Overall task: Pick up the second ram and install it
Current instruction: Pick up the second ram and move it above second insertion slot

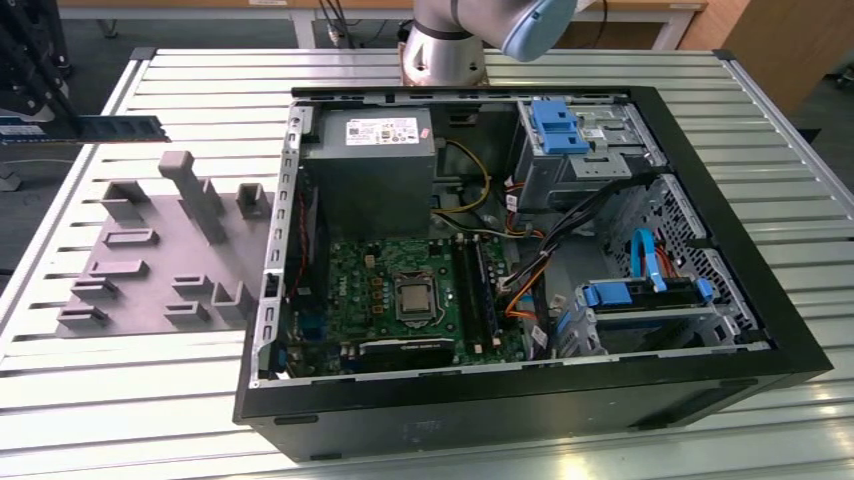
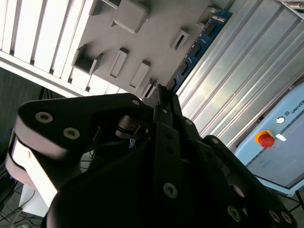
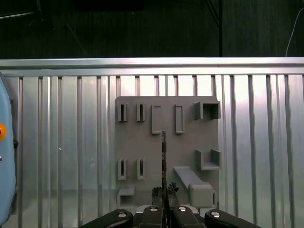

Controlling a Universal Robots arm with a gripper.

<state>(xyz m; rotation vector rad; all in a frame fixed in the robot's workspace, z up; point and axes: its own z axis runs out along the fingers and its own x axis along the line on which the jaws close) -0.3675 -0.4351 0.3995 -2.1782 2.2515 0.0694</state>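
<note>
At the exterior view's left, the second ram is held level in the air above the slatted table, over the far end of the grey holder block. Its outer end is cut off by the picture's edge, but the black fingers gripping it can be made out there. In both wrist views the claw is seen closed on the stick. In the first wrist view the ram is presented edge-on, as a thin dark line rising from between the black fingers, with the holder block lying below it. In the second wrist view its blue-green face is seen running away from the fingertips, and the gripped end is hidden by the claw's own body.

Beside the block, toward the exterior view's right, the open computer case is laid on its side (lid off). Inside it the green motherboard is exposed, with the long black slots beside the processor socket. Whether any slot is filled cannot be told. Furthest right, blue drive brackets are partly covered by cables.
</note>
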